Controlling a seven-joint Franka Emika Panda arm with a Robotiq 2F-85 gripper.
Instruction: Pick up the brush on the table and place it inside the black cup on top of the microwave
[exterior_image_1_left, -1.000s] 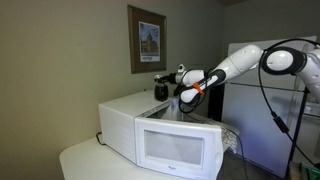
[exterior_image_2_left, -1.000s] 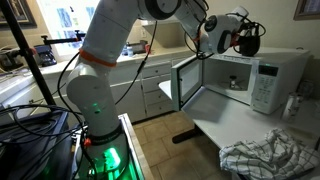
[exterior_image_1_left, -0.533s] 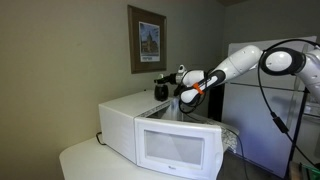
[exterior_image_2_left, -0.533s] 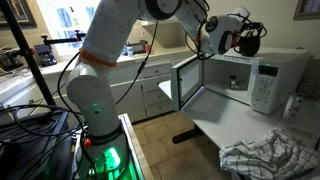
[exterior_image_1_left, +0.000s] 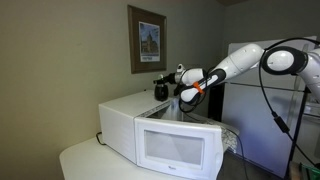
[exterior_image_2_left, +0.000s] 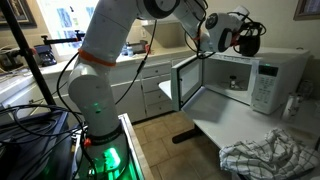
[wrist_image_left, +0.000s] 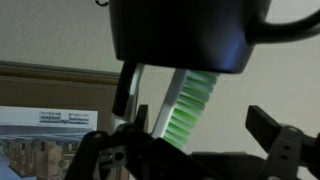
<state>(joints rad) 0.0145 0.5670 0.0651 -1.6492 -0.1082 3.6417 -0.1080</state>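
Observation:
The picture from the wrist camera stands upside down. In it the black cup (wrist_image_left: 180, 35) fills the top, and the brush (wrist_image_left: 190, 105), pale-handled with green bristles, sticks out of the cup. My gripper (wrist_image_left: 185, 140) is open, its fingers (wrist_image_left: 272, 135) wide on both sides of the brush and not touching it. In an exterior view the cup (exterior_image_1_left: 161, 90) stands on the white microwave (exterior_image_1_left: 165, 135), with the gripper (exterior_image_1_left: 176, 84) right beside it. From the opposite side the gripper (exterior_image_2_left: 243, 38) hangs over the microwave (exterior_image_2_left: 268, 80) beside the cup. The microwave rests on the cream table (exterior_image_1_left: 85, 160).
A crumpled cloth (exterior_image_2_left: 270, 155) lies on the table in front of the microwave. A framed picture (exterior_image_1_left: 147, 40) hangs on the wall behind the cup. A white fridge (exterior_image_1_left: 250, 115) stands behind the arm. An open door (exterior_image_2_left: 185, 85) juts out at the microwave's side.
The jaws have spread open and let go of the brush, which now stands in the cup. The arm has hardly moved.

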